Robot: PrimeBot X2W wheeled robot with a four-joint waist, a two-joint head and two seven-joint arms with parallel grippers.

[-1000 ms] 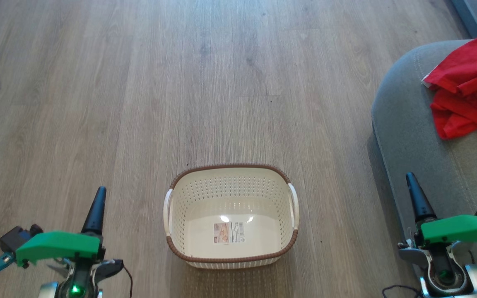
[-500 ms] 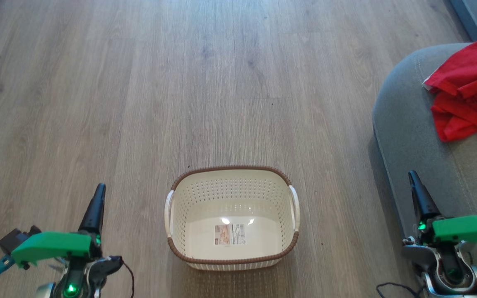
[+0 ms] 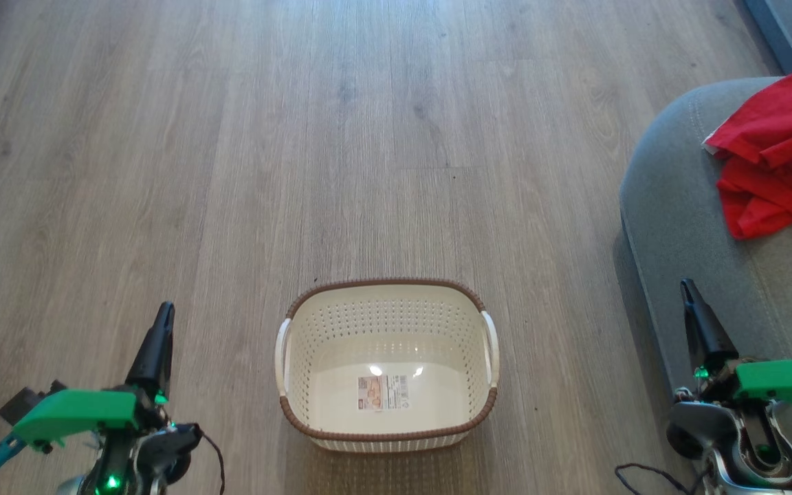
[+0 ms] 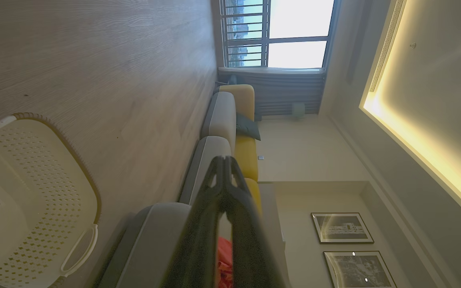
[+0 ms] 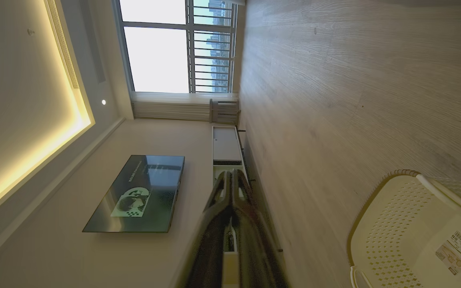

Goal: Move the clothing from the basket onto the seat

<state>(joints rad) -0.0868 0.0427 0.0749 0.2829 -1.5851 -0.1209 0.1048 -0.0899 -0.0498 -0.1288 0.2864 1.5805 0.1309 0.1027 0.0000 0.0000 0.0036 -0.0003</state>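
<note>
1. The left gripper (image 3: 161, 323) sits low at the left over the floor (image 3: 300, 137). Its two fingers are pressed together on nothing, and in the left wrist view the tips meet in a point.
2. The basket (image 3: 386, 282) stands upright on the floor in the middle, between the grippers and apart from both. Inside is a bare cream bottom with a label (image 3: 383, 392) and two glints of light, and no fabric.
3. The right gripper (image 3: 690, 299) stands low at the right, beside the front edge of the seat (image 3: 671, 206). Its fingers are together and it is empty too.
4. The clothing (image 3: 774, 165) lies in a crumpled red heap on the seat, toward the right edge of the head view and well apart from the basket.
5. Step in hand, as I judge it: the move looks finished, since the basket holds nothing and the red heap is on the seat. Both arms sit as at rest.
6. Next move, as a guess: little beyond a check that nothing was missed. Any further pick would call for one gripper to part its fingers first.
7. Hard to tell:
   - The heap is cut off at the right edge, so I cannot say how many garments there are or whether all of it rests on the seat.
   - No number or collar can be made out, only a small white bit at the heap's left corner.
   - In the left wrist view the fingers cover most of the red.
   - I cannot tell whether the right gripper touches the seat
</note>
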